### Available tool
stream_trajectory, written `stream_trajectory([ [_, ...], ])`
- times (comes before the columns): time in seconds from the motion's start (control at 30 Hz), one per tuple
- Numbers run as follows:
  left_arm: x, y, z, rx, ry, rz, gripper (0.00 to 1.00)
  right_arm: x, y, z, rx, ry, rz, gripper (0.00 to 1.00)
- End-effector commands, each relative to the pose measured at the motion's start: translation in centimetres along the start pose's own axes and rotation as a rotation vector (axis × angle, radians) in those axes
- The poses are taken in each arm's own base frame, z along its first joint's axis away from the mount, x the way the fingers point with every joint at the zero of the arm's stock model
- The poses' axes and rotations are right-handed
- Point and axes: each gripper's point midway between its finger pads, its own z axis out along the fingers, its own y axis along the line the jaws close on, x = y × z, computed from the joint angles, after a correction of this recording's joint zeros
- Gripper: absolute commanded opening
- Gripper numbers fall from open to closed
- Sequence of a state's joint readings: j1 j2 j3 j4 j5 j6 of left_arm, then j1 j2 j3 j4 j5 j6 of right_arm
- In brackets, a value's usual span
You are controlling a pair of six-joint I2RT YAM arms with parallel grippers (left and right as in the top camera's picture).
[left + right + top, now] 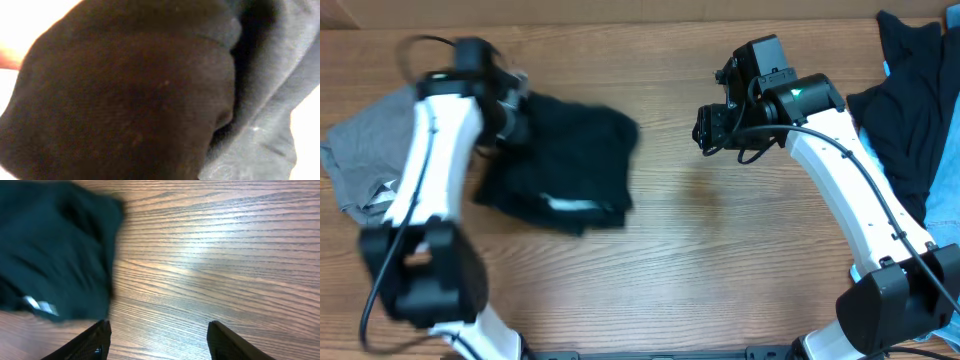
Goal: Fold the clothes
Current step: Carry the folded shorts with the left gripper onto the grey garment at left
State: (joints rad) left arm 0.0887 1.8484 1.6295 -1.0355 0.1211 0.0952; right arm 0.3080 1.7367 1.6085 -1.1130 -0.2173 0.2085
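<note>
Black garment (565,170) bunched left of centre above the table (720,260), held in the closed left gripper (510,118), well apart from the wide-spread, empty right gripper (159,330).

No lettering, brand, number or sign can be read in any of my three views. The only candidate is a small white tag (40,306) on the crumpled black cloth garment (570,150) hanging from my left gripper over the brown wood-grain table (720,260). It shows as a blurred pale streak below my right wrist camera, with any print too smeared to make out.
</note>
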Motion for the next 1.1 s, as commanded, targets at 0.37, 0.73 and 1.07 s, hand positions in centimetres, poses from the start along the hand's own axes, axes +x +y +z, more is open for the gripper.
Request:
stream_trajectory([
  [0.37, -3.3, 14.1, -13.1, -0.255, -0.366, -0.296, 0.04, 0.3, -0.3, -0.2, 0.013, 0.015, -0.001, 0.66],
  [0.73, -1.3, 22.0, -16.9, -0.203, -0.513, -0.493, 0.05, 0.6, -0.4, -0.2, 0.017, 0.027, 0.002, 0.66],
  [1.07, -0.1, 25.7, -15.9, -0.278, -0.501, -0.606, 0.06, 0.5, -0.3, -0.2, 0.016, 0.022, 0.001, 0.66],
])
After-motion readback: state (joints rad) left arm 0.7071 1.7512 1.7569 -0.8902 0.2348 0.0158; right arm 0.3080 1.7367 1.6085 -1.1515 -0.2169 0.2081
